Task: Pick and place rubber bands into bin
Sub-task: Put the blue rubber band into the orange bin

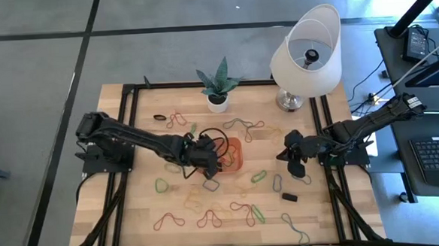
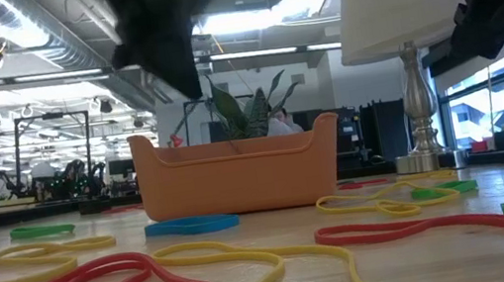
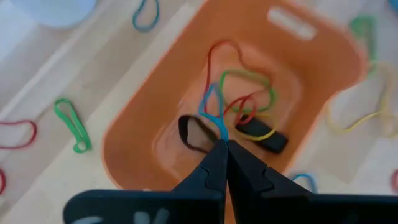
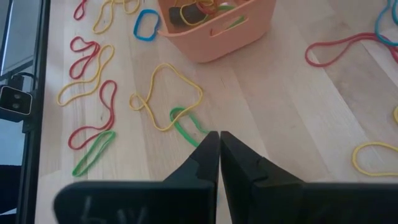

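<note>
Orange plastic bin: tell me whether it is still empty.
No. The orange plastic bin already holds several thin rubber bands in red, green and yellow.

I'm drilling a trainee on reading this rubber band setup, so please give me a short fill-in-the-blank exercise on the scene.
1. The left gripper hangs over the orange bin with a ____ rubber band pinched in its shut fingertips.
2. The right gripper is shut and holds ____.
3. The potted plant stands beside a table lamp whose shade is ____.
4. In the high view, the left gripper is over the ____.

Missing words: blue; nothing; white; bin
</note>
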